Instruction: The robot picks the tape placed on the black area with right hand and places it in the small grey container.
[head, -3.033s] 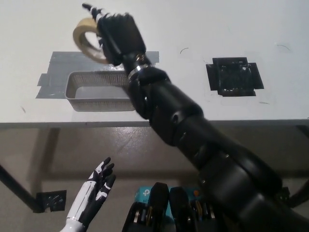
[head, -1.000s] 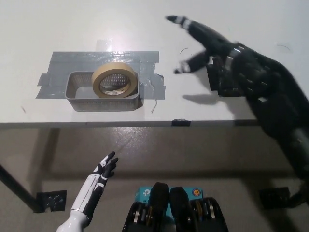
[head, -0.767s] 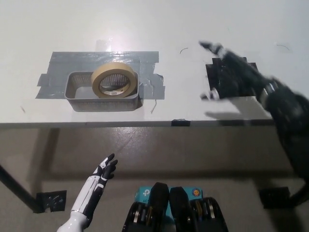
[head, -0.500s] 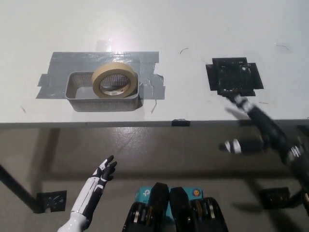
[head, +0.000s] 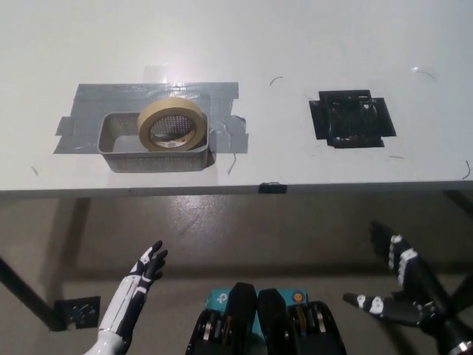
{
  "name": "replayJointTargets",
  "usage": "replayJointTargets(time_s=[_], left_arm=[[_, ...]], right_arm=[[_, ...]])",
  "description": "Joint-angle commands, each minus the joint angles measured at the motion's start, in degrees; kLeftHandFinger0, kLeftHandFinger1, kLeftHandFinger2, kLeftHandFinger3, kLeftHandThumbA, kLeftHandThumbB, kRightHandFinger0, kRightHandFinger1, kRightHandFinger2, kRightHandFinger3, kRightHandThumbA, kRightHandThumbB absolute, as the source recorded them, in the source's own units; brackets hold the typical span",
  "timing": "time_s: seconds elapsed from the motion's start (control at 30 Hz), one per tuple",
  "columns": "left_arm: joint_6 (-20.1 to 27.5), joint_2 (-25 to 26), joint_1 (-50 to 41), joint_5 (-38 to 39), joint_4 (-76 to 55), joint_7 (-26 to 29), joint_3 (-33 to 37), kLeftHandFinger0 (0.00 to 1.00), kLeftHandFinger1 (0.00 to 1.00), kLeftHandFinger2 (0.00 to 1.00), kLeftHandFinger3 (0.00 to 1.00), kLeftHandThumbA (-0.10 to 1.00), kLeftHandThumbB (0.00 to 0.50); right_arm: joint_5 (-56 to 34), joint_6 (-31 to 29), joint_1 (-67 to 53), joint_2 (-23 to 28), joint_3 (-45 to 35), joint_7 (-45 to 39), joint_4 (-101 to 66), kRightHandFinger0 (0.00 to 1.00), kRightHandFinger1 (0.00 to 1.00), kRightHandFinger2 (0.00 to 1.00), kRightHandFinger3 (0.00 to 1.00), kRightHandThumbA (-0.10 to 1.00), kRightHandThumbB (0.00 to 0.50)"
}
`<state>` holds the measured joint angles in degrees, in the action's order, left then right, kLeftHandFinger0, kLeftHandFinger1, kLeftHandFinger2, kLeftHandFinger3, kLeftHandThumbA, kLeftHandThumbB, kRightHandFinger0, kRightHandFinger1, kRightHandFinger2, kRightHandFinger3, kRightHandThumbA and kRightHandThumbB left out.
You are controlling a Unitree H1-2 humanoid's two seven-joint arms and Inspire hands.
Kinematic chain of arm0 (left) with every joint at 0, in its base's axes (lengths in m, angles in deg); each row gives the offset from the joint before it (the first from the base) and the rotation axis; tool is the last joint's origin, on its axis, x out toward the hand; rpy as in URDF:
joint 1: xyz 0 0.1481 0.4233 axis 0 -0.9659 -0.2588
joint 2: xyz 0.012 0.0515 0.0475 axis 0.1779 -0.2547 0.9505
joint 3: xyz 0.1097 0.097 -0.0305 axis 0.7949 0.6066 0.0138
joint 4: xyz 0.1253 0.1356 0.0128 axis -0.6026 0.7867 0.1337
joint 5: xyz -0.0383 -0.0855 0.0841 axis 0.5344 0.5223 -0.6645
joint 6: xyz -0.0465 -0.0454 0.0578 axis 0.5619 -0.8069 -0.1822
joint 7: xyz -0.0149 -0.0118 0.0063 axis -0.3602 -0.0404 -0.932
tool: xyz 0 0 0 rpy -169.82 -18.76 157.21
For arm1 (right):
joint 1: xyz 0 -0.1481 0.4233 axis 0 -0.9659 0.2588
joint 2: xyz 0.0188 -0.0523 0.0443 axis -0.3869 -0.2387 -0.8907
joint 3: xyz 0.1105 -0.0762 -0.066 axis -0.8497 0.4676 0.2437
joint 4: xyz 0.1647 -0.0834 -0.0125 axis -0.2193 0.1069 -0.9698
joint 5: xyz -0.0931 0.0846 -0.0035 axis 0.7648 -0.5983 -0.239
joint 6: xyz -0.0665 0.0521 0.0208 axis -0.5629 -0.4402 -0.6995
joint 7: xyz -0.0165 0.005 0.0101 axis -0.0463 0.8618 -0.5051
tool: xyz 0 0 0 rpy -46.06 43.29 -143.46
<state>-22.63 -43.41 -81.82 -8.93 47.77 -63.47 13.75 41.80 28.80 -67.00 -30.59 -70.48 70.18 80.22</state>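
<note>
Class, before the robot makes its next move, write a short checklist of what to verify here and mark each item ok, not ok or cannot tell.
1. Tape in the grey container: ok, though it leans on the right end, tilted.
2. Black area free of tape: ok.
3. Right hand empty, fingers apart, below the table edge: ok.
4. Left hand open, resting at lower left: ok.
5. Tape lying flat on the container floor: not ok.

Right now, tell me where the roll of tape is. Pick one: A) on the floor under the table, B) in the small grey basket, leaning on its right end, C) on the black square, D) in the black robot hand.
B: the tape sits tilted in the small grey basket, while the black square is bare.
</note>
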Motion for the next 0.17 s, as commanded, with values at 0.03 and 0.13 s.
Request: replayJointTargets(time_s=[0.03,0.13], left_arm=[[4.13,-0.35,0.07,1.34,-0.3,1.29,-1.71,1.0,1.0,1.0,1.0,1.0,0.159],[4.54,-0.32,0.99,1.4,0.43,1.14,-2.31,1.0,1.0,1.0,1.0,1.0,0.149]], right_arm=[[-0.22,-8.88,0.87,0.17,-0.25,3.18,3.7,1.0,1.0,1.0,1.0,1.0,0.13],[-0.77,-9.74,2.03,0.08,0.06,3.1,5.11,1.0,1.0,1.0,1.0,1.0,0.117]])
